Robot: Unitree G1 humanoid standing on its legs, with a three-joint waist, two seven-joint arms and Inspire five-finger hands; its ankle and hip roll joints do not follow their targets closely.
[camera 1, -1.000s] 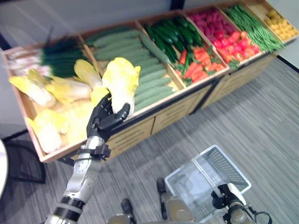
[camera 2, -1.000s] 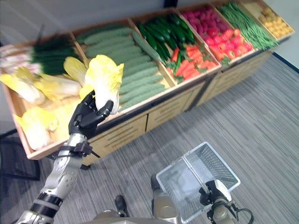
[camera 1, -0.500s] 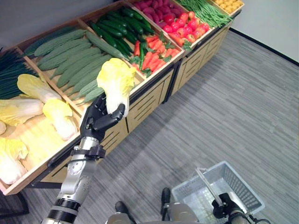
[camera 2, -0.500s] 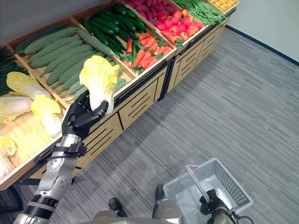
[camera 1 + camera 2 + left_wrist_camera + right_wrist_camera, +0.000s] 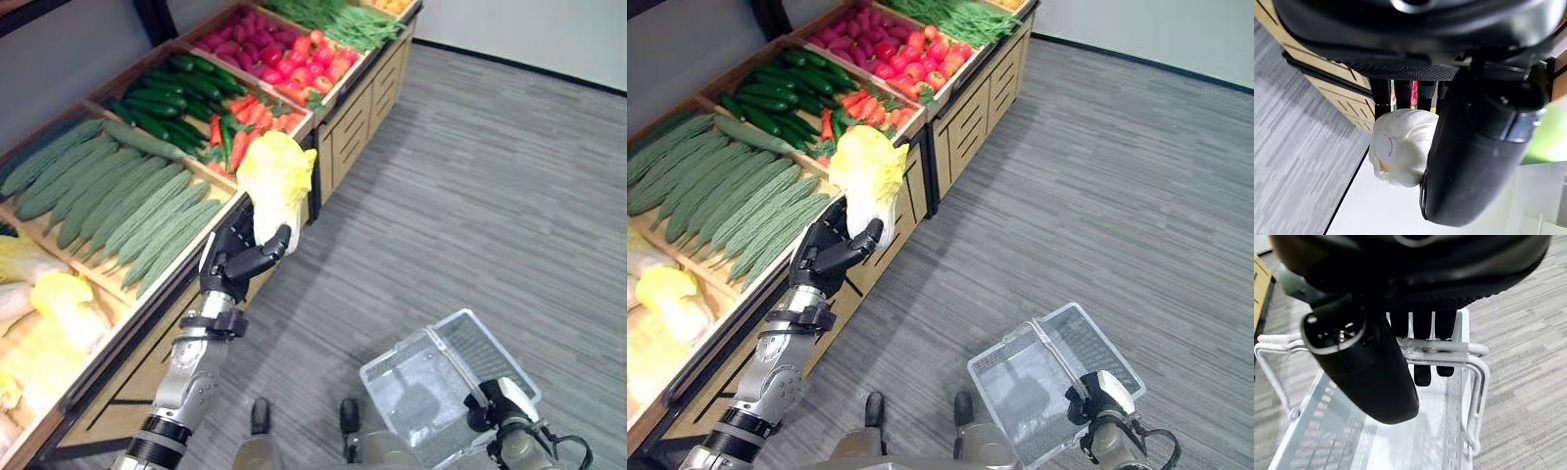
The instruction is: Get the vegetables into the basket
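Observation:
My left hand [image 5: 235, 262] is shut on a yellow-green napa cabbage [image 5: 277, 178], held upright in the air off the front edge of the wooden vegetable stand [image 5: 343, 116]. Its white stem end [image 5: 1400, 152] shows between the fingers and thumb in the left wrist view. A pale grey plastic basket [image 5: 441, 382] hangs low at the right, over the floor. My right hand [image 5: 1371, 362] is curled round the basket's handle [image 5: 1449, 348]. The basket looks empty inside.
The stand's bins hold more napa cabbages [image 5: 59, 304], pale green cucumbers [image 5: 108, 201], dark cucumbers [image 5: 167, 93], carrots [image 5: 250, 117], red peppers and tomatoes [image 5: 294, 59] and green beans [image 5: 343, 18]. Grey striped floor [image 5: 490, 176] spreads to the right.
The camera has swung right along the stand. My left hand has carried the cabbage away from the cabbage bin, now off the stand's edge. The basket stays in the right hand.

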